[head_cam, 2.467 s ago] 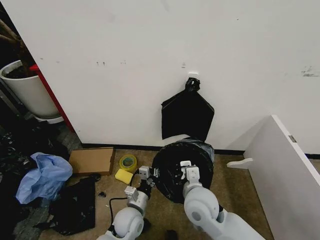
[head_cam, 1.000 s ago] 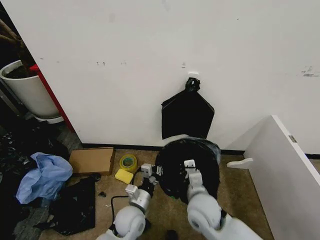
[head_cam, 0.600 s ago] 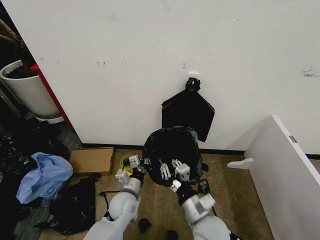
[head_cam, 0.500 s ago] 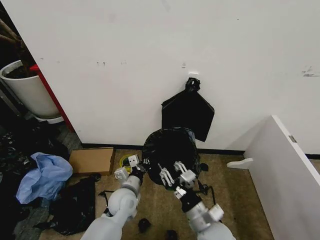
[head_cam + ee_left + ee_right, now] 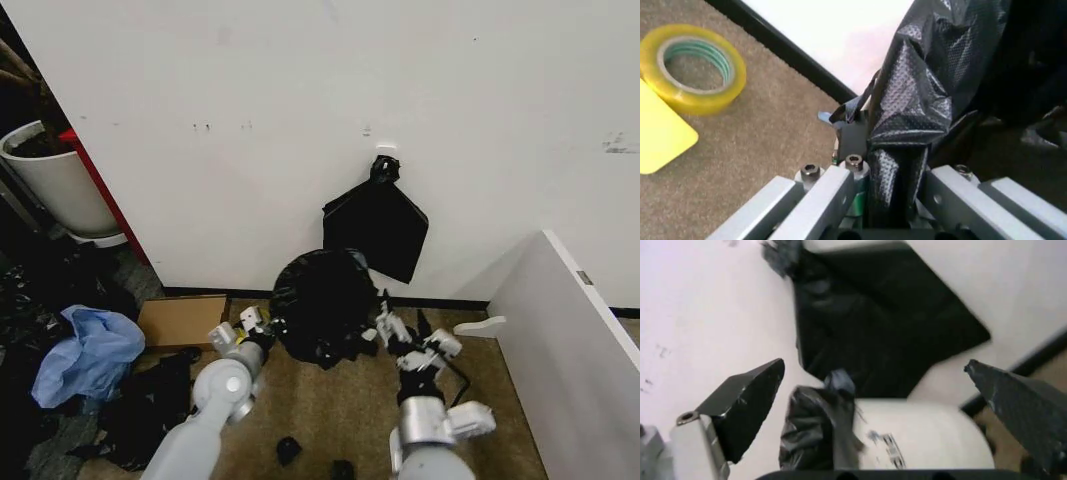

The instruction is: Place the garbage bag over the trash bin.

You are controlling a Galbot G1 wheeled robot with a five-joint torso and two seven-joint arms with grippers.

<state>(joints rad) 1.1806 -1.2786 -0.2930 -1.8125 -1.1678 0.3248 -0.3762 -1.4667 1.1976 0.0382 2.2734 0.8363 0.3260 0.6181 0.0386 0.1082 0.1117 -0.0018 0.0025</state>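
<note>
The garbage bag (image 5: 322,305), glossy black and crinkled, bulges above the carpet just in front of the wall. At the bag's left side, my left gripper (image 5: 258,330) is shut on a fold of the garbage bag (image 5: 900,160). My right gripper (image 5: 403,335) stands open just right of the bag, holding nothing. In the right wrist view its black fingers (image 5: 747,400) are spread wide, and the cream-white trash bin (image 5: 927,437) lies beyond them with the garbage bag (image 5: 815,427) draped over one side. In the head view the bag hides the bin.
A flat black bag (image 5: 375,232) hangs on the wall behind. A yellow tape roll (image 5: 693,67) and a yellow sponge (image 5: 657,142) lie on the carpet. A cardboard piece (image 5: 182,320), a blue bag (image 5: 90,350) and a white planter pot (image 5: 50,180) sit left. A white board (image 5: 570,340) leans right.
The bag went from a stretched round opening to a bunched bulge nearer the wall. My right gripper let go, opened and drew off to the right. My left arm swung left, still gripping.
</note>
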